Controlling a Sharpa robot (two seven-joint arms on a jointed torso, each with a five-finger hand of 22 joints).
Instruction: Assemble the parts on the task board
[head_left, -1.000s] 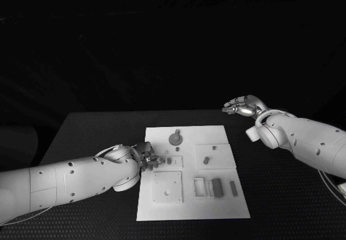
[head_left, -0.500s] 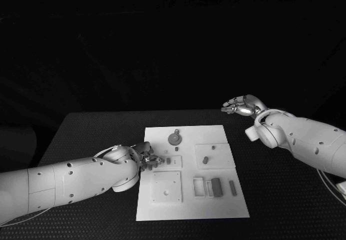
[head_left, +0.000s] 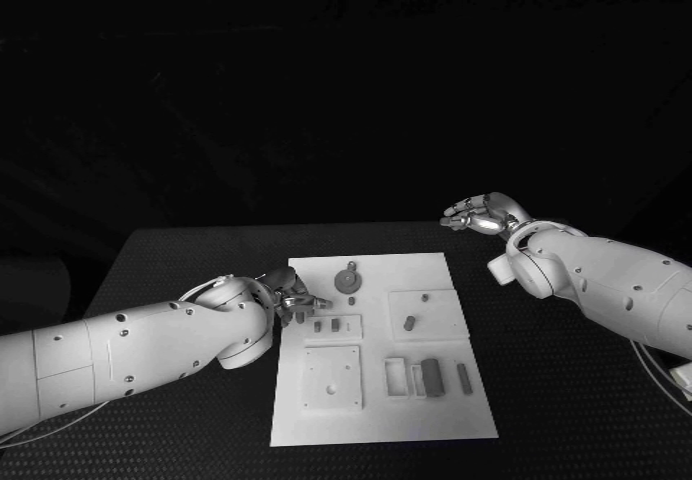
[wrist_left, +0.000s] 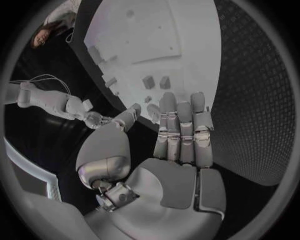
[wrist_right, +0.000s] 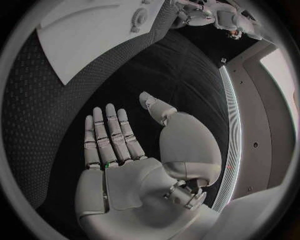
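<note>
A: Left hand (head_left: 289, 300)?
B: It is at the left edge of the task board (head_left: 433, 420), about level with the two small parts (head_left: 329, 324) sitting side by side in the left square. In the left wrist view the fingers (wrist_left: 182, 125) are lying bent and close together, the thumb is standing apart, and nothing is sitting in the palm. So it is empty, fingers partly curled.

A: Right hand (head_left: 483, 213)?
B: It is hanging over the black table (head_left: 188, 260) beyond the board's far right corner, well apart from every part. The right wrist view is showing its fingers (wrist_right: 109, 135) straight, side by side, thumb out to the side, holding nothing.

A: Where are the parts lying?
B: All are resting on the board, mid-table. A round part with a stem (head_left: 349, 278) is sitting at the far middle. A short part (head_left: 410, 322) is lying in the right square. A long dark part (head_left: 431, 377) is lying in the near right, with a thinner one (head_left: 464, 376) just right of it. The near left square (head_left: 332, 377) is showing a small hole.

A: Anything touching a hand?
B: I cannot tell whether the left fingertips are touching the board.
</note>
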